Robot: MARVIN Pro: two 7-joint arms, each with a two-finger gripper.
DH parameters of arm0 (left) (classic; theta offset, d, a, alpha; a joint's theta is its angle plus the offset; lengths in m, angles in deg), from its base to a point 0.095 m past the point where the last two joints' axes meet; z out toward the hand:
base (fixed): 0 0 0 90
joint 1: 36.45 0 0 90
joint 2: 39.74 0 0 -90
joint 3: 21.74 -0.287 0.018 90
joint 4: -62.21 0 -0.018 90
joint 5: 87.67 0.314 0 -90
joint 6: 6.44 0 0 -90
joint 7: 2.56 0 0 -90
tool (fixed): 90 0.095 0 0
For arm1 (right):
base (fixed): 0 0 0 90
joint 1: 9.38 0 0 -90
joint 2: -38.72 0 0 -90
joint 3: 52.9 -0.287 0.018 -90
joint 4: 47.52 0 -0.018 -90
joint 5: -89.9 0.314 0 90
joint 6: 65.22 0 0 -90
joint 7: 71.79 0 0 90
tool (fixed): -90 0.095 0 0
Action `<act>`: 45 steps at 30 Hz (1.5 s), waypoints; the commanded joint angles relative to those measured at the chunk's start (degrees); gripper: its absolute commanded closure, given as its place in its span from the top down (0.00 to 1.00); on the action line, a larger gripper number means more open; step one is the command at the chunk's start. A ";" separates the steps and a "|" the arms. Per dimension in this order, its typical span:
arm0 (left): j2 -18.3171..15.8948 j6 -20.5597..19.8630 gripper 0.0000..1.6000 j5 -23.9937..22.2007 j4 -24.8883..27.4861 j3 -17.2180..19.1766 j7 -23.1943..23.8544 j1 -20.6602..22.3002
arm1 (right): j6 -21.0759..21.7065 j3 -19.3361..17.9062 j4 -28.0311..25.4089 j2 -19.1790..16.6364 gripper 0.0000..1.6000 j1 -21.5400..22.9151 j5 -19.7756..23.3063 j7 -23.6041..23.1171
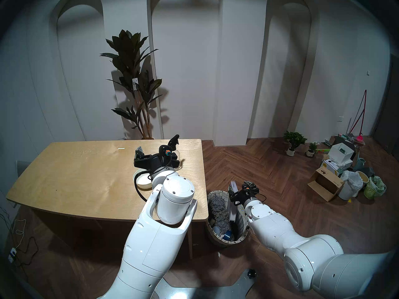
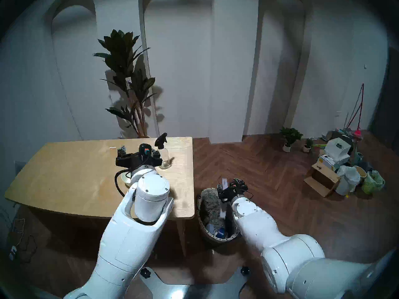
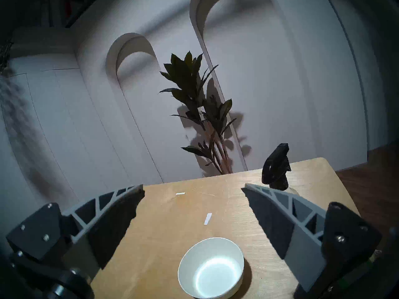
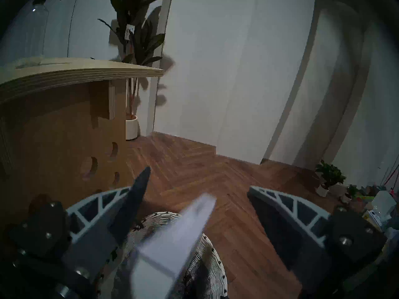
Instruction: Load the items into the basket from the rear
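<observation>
Spread wide, the right gripper (image 4: 195, 194) is letting the lavender box (image 4: 172, 236) drop into the wicker basket (image 4: 207, 259). Left gripper (image 3: 194, 188) is hovering open above the bowl (image 3: 211, 268) beside the spray bottle (image 3: 276, 165).
</observation>
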 commanded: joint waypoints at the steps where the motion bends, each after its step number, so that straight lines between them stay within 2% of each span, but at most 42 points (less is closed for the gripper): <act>1: -0.32 0.50 1.00 -0.22 0.85 1.06 0.21 0.94 | -4.29 0.55 2.70 0.78 1.00 3.60 -0.74 0.50; 3: -0.65 0.48 1.00 -0.45 0.74 1.40 1.02 1.08 | -5.27 -0.12 3.74 0.75 1.00 4.06 -0.01 0.36; 5: -1.55 -2.04 1.00 -0.29 -1.42 1.41 3.34 3.35 | -7.39 0.05 3.98 -0.62 1.00 4.29 -0.21 -1.63; 6: -1.55 -2.04 1.00 -0.29 -1.42 1.41 3.34 3.35 | -7.39 0.05 3.98 -0.62 1.00 4.29 -0.21 -1.63; 7: -1.96 -1.35 1.00 -1.16 -2.89 1.48 5.44 4.82 | -8.54 0.37 4.15 -1.49 1.00 4.23 -0.83 -1.75; 9: -1.96 -1.14 1.00 -1.54 -3.37 1.53 6.26 5.53 | -8.67 0.25 4.33 -1.78 1.00 4.38 -0.75 -1.89; 15: -2.92 -0.53 1.00 -3.82 -5.01 1.11 13.02 8.86 | -7.84 -2.18 4.92 -3.62 1.00 6.49 1.19 -2.35; 17: -5.08 -2.72 1.00 -1.85 -6.51 -0.57 14.86 9.69 | -7.75 -2.87 5.09 -4.39 1.00 6.84 1.67 -2.46; 21: -6.58 -2.26 1.00 -3.59 -7.08 -1.24 19.39 11.74 | -7.55 -4.74 5.58 -5.74 1.00 7.63 3.27 -2.84; 26: -11.18 -1.69 1.00 -3.81 -7.52 -0.69 25.15 12.97 | -6.36 -6.83 6.52 -6.94 1.00 8.82 5.01 -4.05; 29: -12.46 -1.65 1.00 -3.76 -9.65 -0.16 27.62 15.17 | -6.34 -7.25 6.66 -7.57 1.00 9.55 5.21 -4.47; 35: -13.23 0.59 1.00 -5.51 -11.96 2.90 31.46 17.47 | -5.79 -8.47 7.39 -8.43 1.00 11.00 6.12 -4.81; 45: -11.71 10.62 1.00 -17.94 -14.71 11.48 40.32 17.60 | -6.54 -9.85 8.26 -9.48 1.00 10.63 7.03 -5.08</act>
